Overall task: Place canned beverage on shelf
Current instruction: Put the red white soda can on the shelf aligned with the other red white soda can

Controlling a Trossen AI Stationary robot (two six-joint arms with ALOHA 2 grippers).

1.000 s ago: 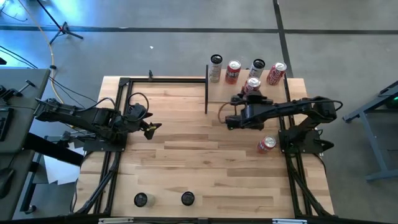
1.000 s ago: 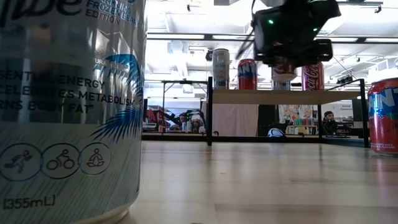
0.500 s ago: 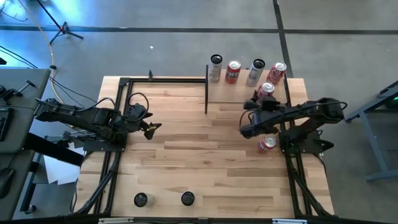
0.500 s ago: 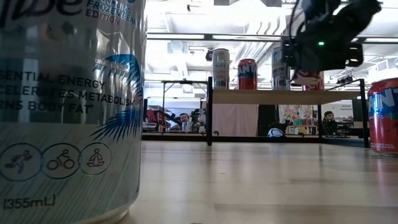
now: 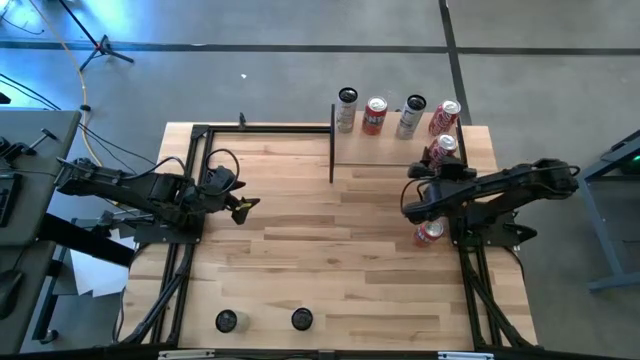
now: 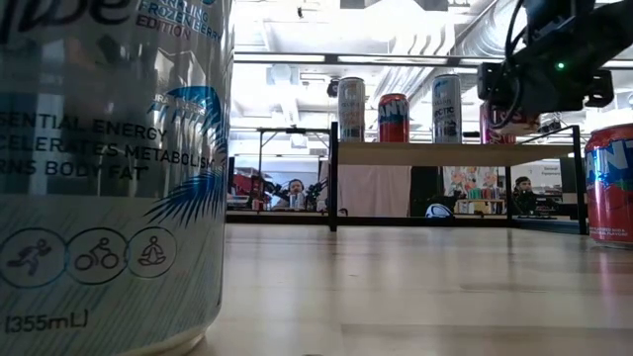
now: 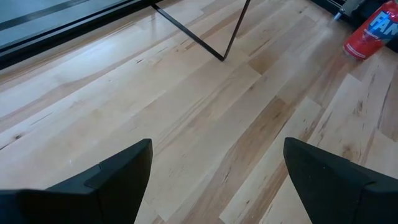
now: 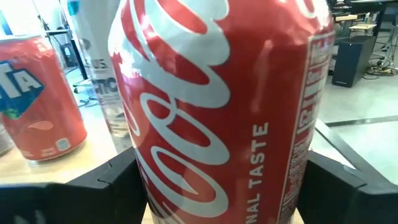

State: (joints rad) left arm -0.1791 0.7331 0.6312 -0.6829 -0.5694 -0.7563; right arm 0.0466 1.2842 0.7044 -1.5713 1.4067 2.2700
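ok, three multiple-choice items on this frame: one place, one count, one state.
1. Where is the left gripper?
A. over the shelf
B. over the left side of the table
C. beside the right arm's base

2. How many cans stand free in a row along the shelf?
A. two
B. four
C. six

3. The right gripper is:
A. open and empty
B. shut on the Coca-Cola can
C. shut on a silver can

Answers:
1. B: the high view shows it far from the shelf.
2. B: four can tops line the shelf's far edge.
3. B: the right wrist view shows that can between its fingers.
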